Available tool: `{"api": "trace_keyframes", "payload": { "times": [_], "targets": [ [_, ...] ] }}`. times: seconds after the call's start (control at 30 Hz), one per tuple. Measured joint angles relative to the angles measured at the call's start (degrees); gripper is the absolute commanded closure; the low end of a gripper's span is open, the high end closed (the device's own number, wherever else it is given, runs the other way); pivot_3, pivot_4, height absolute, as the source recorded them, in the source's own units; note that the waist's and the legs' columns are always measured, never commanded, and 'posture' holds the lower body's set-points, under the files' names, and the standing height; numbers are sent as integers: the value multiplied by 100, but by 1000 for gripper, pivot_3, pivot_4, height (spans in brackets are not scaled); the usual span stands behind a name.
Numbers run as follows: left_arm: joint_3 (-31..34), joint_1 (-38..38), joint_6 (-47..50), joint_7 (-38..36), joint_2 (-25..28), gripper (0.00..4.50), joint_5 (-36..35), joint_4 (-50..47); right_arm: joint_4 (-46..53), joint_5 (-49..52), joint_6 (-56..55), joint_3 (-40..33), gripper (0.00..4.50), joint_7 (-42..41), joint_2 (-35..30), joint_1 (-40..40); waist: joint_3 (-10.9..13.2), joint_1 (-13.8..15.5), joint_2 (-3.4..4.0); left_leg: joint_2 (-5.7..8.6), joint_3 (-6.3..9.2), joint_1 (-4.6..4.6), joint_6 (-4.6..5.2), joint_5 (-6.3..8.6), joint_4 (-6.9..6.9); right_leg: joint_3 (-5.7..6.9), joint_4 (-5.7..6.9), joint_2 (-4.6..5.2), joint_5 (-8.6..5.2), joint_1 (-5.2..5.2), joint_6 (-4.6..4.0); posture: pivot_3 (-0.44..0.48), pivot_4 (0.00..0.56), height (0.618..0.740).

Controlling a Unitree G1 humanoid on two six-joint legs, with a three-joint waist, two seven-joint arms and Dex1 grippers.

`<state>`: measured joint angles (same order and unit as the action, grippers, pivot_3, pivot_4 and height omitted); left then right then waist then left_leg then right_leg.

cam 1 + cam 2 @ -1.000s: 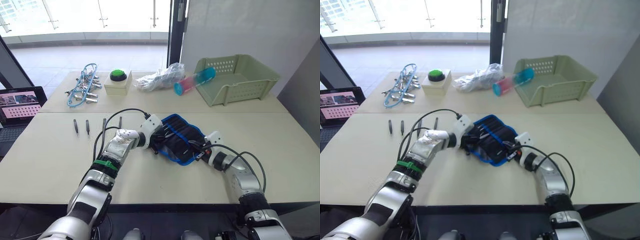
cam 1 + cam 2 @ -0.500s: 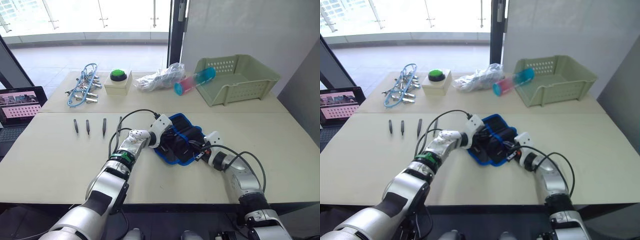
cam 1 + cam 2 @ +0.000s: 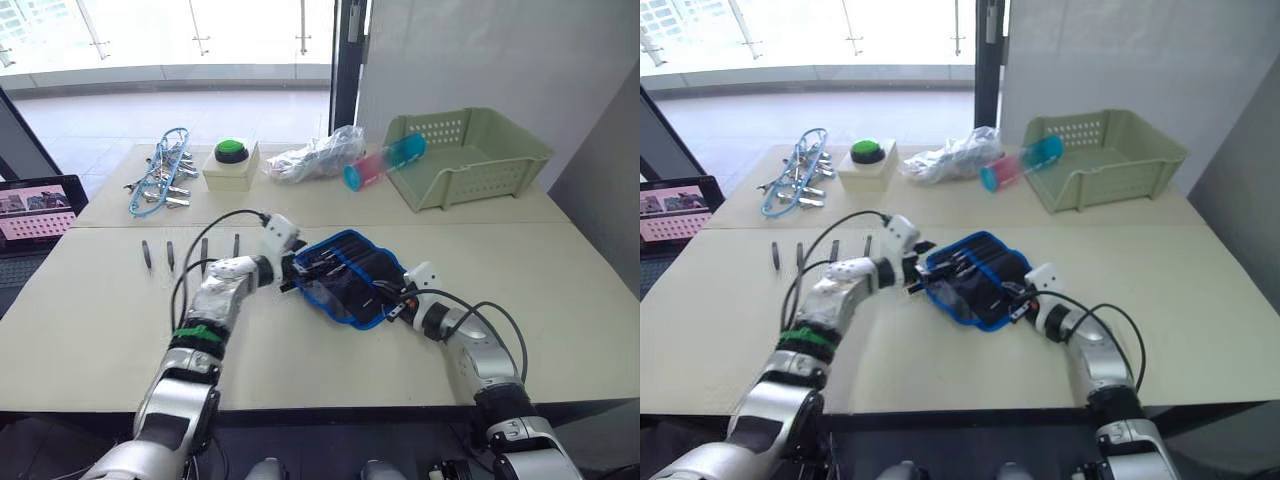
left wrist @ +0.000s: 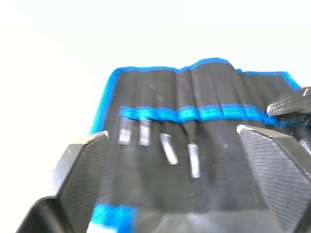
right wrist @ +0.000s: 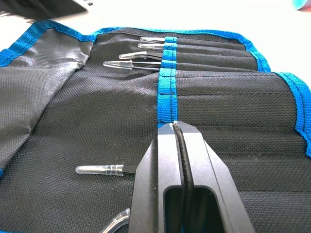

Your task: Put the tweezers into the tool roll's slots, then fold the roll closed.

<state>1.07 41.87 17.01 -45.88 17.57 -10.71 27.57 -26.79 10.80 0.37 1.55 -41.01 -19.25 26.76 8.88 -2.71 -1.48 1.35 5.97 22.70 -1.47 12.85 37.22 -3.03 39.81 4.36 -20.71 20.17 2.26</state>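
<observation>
A pale beige worktop (image 3: pixel 90 330), made of two slabs set end to end, is seen before a glass wall with a dark post, a tiled floor lying beyond it. The tool roll (image 3: pixel 350 275) is laid open near the middle of the front slab, its blue-trimmed inner side turned up. Several clear-capped tweezer tips are seen tucked along the slots (image 5: pixel 167 68) in the wrist views. Four tweezers (image 3: pixel 188 253) are lined up side by side on the worktop, to the left of the roll. The left tool (image 4: pixel 175 165) is held spread at the roll's left edge, its fingers standing apart over the fabric. The right tool (image 5: pixel 177 127) is pressed together at the roll's right end, with a fold of the roll's black fabric pinched between its fingers. On the far slab are set silver clips with blue cord (image 3: pixel 160 180), a box with a green button (image 3: pixel 230 163), a crumpled clear bag (image 3: pixel 315 158), a pink-and-blue tube (image 3: pixel 385 162) and a green basket (image 3: pixel 470 160). A laptop (image 3: pixel 40 205) is seen at the far left.
</observation>
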Motion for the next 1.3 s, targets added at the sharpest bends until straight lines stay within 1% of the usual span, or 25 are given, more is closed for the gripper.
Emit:
{"api": "trace_keyframes", "payload": {
  "times": [0.1, 0.2, 0.27, 0.33, 0.53, 0.7, 0.87, 1.07, 1.23, 1.3],
  "targets": [
    [415, -557, 261, 51, 311, 78, -312, -640, -67, 0, -12, 1, 4500, -23, -8, 24, 0, 8, -1, -3, 1, -1, -1, -1, 0, 1, 0, -2, 0, -1, 0, 0, 150, 740],
    [995, -1252, 199, 201, 687, 78, -568, -1201, -176, -1, -15, 25, 4500, -65, 7, 125, 0, -6, -1, -8, -3, -11, -1, -1, -4, -3, -1, -1, 0, -1, 0, 0, 150, 740],
    [1537, -1682, 154, 429, 867, 78, -751, -1363, -242, -2, -25, 28, 4500, -144, -3, 149, 0, 3, -1, -12, -4, -25, -2, -1, -18, -1, 0, -1, 0, -5, -1, 0, 150, 740],
    [1883, -2066, 57, 559, 1008, 78, -823, -1524, -324, -5, -38, 14, 4500, -167, -15, 178, -3, 16, -6, -11, -7, -31, -3, -1, -25, -1, -5, 2, 0, -12, -1, 0, 150, 740],
    [2522, -3267, -215, 941, 1050, 78, -980, -1944, -431, -37, -39, 22, 4500, -196, 24, 257, -14, 23, -23, -19, -15, -43, -4, -1, -37, -7, -8, 2, 0, -12, -1, 0, 150, 740],
    [3035, -4175, -643, 1160, 952, 78, -1034, -1867, -533, -39, -93, 7, 4500, -218, 68, 288, -19, 23, -31, -23, -20, -46, -5, 0, -42, -7, -15, 3, 0, -12, -1, 0, 150, 740],
    [3285, -4499, -868, 1388, 732, 78, -1229, -1931, -640, -49, -145, -8, 4500, -228, 81, 315, -31, 27, -51, -29, -20, -52, -6, 0, -43, -6, -20, 1, 3, -17, -6, 0, 150, 740],
    [3261, -4860, -978, 1541, 537, 78, -1290, -2324, -655, -51, -148, 0, 4500, -261, 97, 338, -32, 26, -52, -30, -24, -51, -6, 0, -52, -8, -24, 2, 3, -15, -6, 0, 150, 740],
    [3136, -4797, -1025, 1678, 528, 78, -1260, -2361, -659, -53, -148, -5, 4500, -266, 83, 337, -32, 26, -52, -29, -24, -51, -6, 0, -52, -8, -28, 1, 4, -16, -7, 0, 150, 740],
    [3051, -4562, -986, 1839, 529, 78, -1213, -2353, -660, -58, -148, -11, 4500, -262, 71, 332, -34, 33, -55, -30, -22, -51, -6, 0, -52, -5, -28, -1, 5, -16, -10, 0, 150, 740]
  ]
}}
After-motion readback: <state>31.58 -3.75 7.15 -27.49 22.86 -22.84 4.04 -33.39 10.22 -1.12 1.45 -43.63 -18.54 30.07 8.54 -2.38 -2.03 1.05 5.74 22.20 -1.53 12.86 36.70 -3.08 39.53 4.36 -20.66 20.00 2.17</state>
